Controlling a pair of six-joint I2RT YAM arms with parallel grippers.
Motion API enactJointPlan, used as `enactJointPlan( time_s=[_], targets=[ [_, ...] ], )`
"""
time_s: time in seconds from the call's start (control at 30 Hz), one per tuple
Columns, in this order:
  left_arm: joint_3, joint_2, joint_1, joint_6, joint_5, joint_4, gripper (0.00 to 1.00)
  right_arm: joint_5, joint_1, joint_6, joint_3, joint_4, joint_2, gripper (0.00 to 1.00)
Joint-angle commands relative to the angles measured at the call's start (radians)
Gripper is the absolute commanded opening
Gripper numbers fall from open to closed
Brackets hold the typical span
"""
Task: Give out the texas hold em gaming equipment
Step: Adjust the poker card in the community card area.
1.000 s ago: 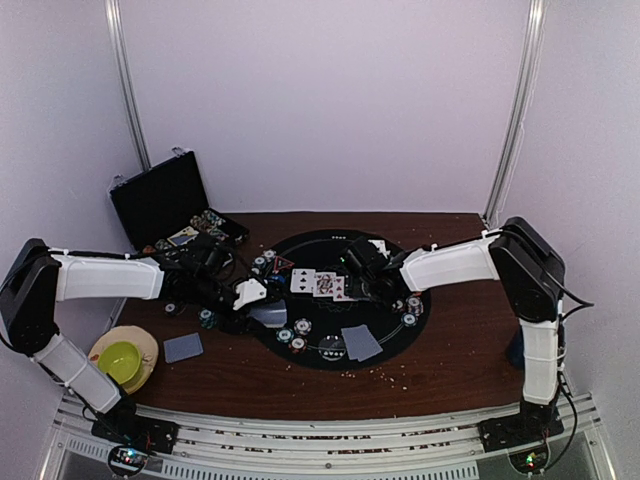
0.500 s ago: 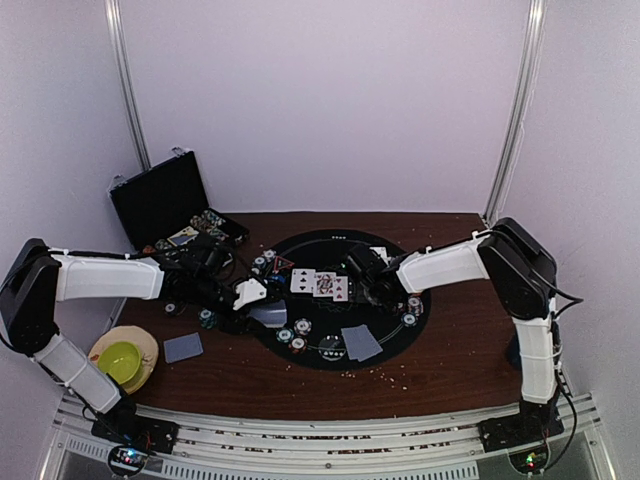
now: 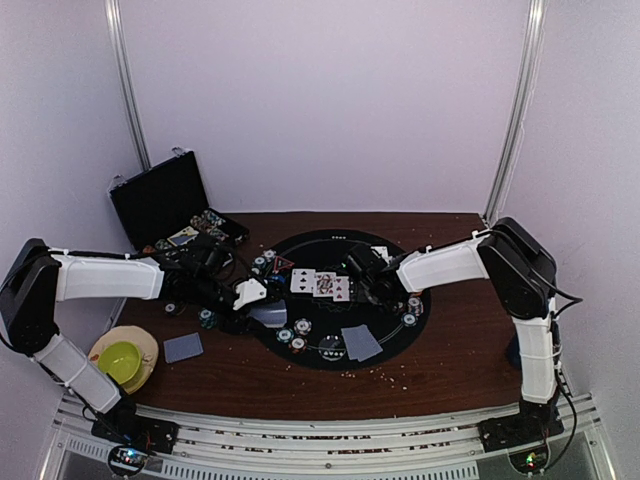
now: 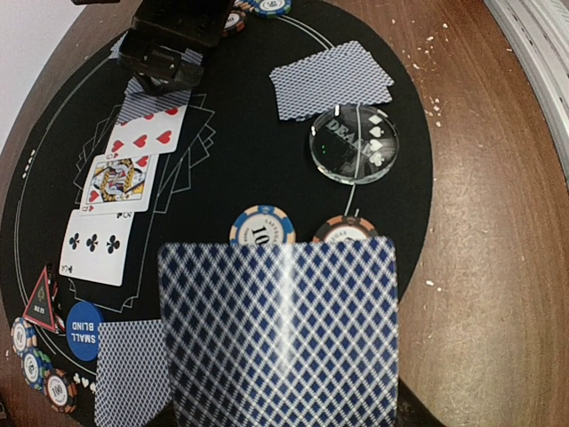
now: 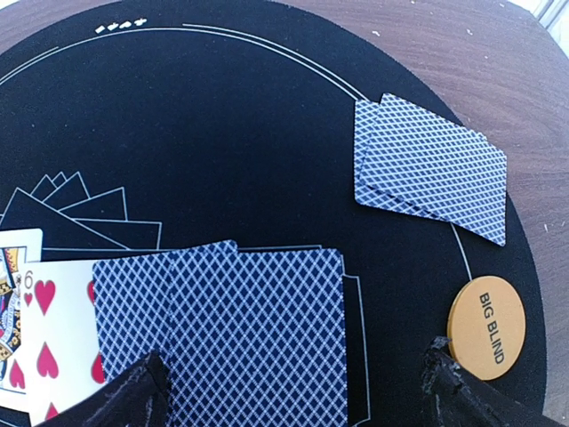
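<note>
Holding the grey-blue-backed card (image 4: 280,334) deck tight in the left gripper (image 3: 262,307), above the near-left edge of the black mat (image 5: 222,116). Right gripper (image 5: 293,391) fingers released, wide apart, over two face-down cards (image 5: 222,329) at the mat's middle.

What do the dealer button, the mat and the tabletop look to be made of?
Dealer button: clear acrylic or glass, likely; the mat shows through it. Mat: matte black, probably felt or rubber; no glare, printed white lines. Tabletop: brown wood or laminate; faint grain, slight sheen.
</note>
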Motion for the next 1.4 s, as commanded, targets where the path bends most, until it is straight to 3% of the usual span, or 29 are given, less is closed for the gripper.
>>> enactJointPlan(
  time_s=[0.0,0.93,1.37],
  targets=[
    [0.014,0.005,-0.001,0.002,0.013,0.031,0.53,0.046,-0.006,0.004,-0.011,-0.025,-0.032,0.98],
    [0.015,0.006,0.000,0.002,0.012,0.032,0.53,0.047,-0.017,-0.007,-0.044,-0.023,-0.080,0.97],
    [0.020,-0.001,0.001,-0.005,-0.022,0.023,0.53,-0.105,-0.014,-0.094,-0.045,-0.003,-0.231,0.99]
  ],
)
